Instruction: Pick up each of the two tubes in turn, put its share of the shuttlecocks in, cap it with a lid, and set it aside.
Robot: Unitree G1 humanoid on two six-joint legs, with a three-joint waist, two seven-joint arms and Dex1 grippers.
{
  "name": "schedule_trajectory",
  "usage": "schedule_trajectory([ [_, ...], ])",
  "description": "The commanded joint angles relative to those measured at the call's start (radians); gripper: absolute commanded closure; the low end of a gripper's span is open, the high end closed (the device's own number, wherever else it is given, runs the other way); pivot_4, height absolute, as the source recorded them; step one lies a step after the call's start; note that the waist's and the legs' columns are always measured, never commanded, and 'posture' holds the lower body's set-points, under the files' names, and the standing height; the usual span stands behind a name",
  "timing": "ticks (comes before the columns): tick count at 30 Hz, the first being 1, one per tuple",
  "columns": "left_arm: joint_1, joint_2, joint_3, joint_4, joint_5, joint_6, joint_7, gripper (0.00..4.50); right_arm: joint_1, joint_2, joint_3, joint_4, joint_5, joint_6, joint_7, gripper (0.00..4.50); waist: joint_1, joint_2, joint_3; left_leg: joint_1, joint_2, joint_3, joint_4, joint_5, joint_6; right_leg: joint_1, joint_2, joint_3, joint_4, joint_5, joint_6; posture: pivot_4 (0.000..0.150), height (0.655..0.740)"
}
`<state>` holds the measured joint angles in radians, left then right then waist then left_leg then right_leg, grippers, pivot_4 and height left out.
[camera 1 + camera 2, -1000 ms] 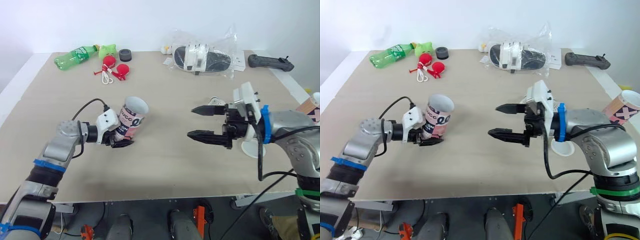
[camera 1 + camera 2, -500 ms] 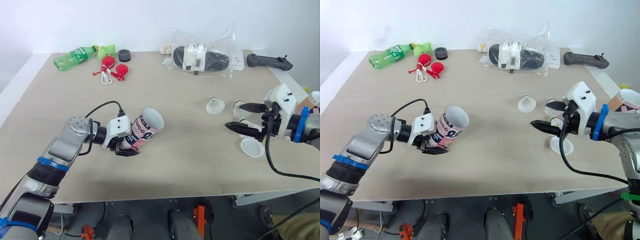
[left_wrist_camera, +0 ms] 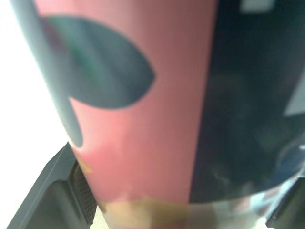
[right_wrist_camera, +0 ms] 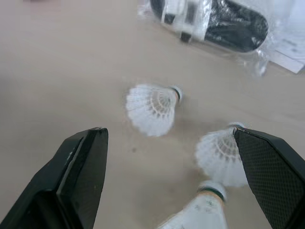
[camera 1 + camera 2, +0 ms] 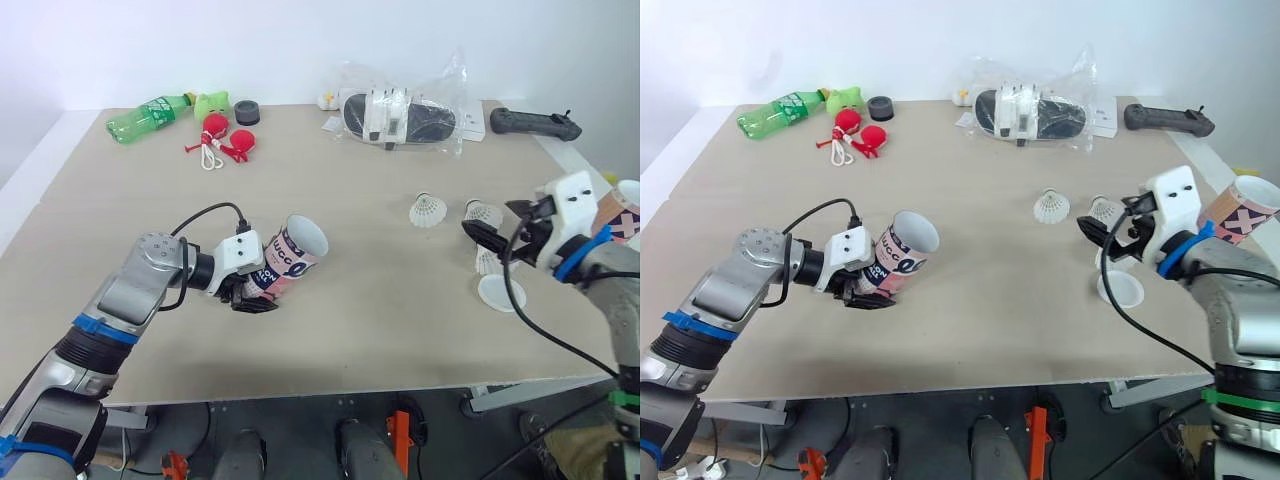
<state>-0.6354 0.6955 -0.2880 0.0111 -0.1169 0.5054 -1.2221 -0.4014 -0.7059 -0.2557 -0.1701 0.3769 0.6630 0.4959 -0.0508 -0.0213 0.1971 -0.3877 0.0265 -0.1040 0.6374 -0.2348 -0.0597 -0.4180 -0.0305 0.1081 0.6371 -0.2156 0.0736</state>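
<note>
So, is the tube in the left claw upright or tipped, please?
Tipped: held in the left claw, the tube leans with its open mouth raised.

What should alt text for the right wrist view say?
The open right end effector's two black fingers frame three white shuttlecocks lying on a beige table. Beyond them lies a black item in a clear plastic bag.

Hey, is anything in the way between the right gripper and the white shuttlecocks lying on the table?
Nothing visible does. The black right gripper, jaws open, faces the white feathered shuttlecocks with just beige tabletop between.
</note>
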Motion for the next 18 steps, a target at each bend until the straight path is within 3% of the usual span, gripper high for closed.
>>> schedule_trajectory([
  [1,0.004,-0.005,-0.030,-0.004,0.015,0.010,0.003,0.78,-0.027,0.073,0.068,-0.048,-0.083,-0.047,-0.115,0.00,0.000,0.001,0.000,0.000,0.000,0.000,0.000,0.000,0.000,0.000,0.000,0.000,0.001,0.000,0.000,0.150,0.7400],
  [8,0.012,-0.009,-0.028,-0.022,0.003,0.030,0.009,0.78,-0.053,0.255,0.157,0.090,-0.232,-0.160,-0.295,0.00,0.002,0.001,-0.001,-0.001,0.000,0.000,0.001,0.000,0.000,0.000,0.000,0.000,0.002,0.000,0.000,0.150,0.7400],
  [18,0.031,-0.008,-0.021,-0.044,-0.005,0.047,0.015,0.78,-0.230,0.381,0.197,0.443,-0.302,-0.322,-0.327,0.00,-0.003,0.002,-0.001,0.001,0.000,0.000,0.001,0.001,0.000,-0.001,0.000,0.000,0.006,0.000,-0.002,0.150,0.7400],
])
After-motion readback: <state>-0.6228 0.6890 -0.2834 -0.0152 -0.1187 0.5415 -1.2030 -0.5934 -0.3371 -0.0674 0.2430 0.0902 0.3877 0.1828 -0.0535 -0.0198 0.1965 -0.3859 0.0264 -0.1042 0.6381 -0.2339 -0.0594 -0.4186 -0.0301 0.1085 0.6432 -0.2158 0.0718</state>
